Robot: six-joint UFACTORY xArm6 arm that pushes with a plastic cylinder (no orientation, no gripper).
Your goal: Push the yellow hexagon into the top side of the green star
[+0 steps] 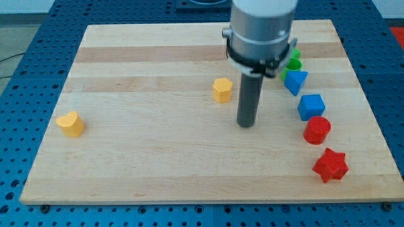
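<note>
Our tip (246,124) rests on the board at 4 o'clock of the yellow hexagon (222,90), near but apart. We have no jaws; nothing is held. A green block (293,63), shape unclear, sits partly hidden at 2 o'clock of our tip.

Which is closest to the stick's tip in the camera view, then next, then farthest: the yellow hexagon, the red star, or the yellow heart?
From my tip:
1. Yellow hexagon, just up and to the view's left.
2. Red star, toward the view's bottom right.
3. Yellow heart, far at the view's left.
</note>
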